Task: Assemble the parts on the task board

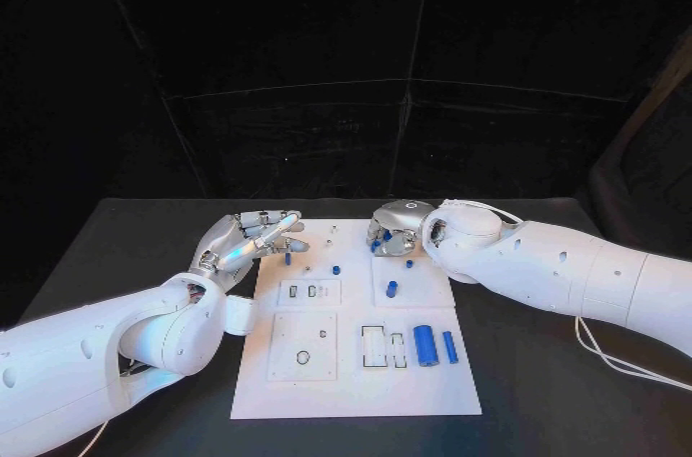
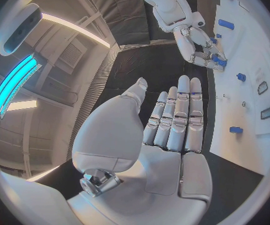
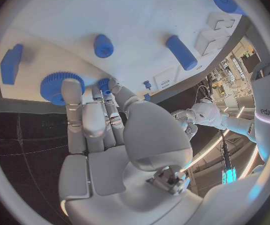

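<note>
The white task board [image 1: 353, 377] lies in the middle of the table. On it rest a thick blue cylinder [image 1: 426, 344], a thin blue bar [image 1: 450, 347], a blue peg [image 1: 391, 289] and small blue pieces [image 1: 336, 270]. My right hand [image 1: 397, 232] hovers over the board's far end, fingers curled around a small blue part [image 3: 104, 84], close to a blue gear [image 3: 57, 87]. My left hand [image 1: 260, 235] is at the board's far left edge, fingers straight and apart, holding nothing. The left wrist view shows its flat palm [image 2: 172, 130] and the right hand [image 2: 200, 47] beyond.
Empty outlined slots [image 1: 303, 291] and an oval hole [image 1: 303, 357] mark the board's left half, and more slots [image 1: 382, 347] lie beside the cylinder. Black table [image 1: 130, 247] surrounds the board. A blue block [image 3: 10, 65] and a round blue piece [image 3: 104, 46] lie near the right hand.
</note>
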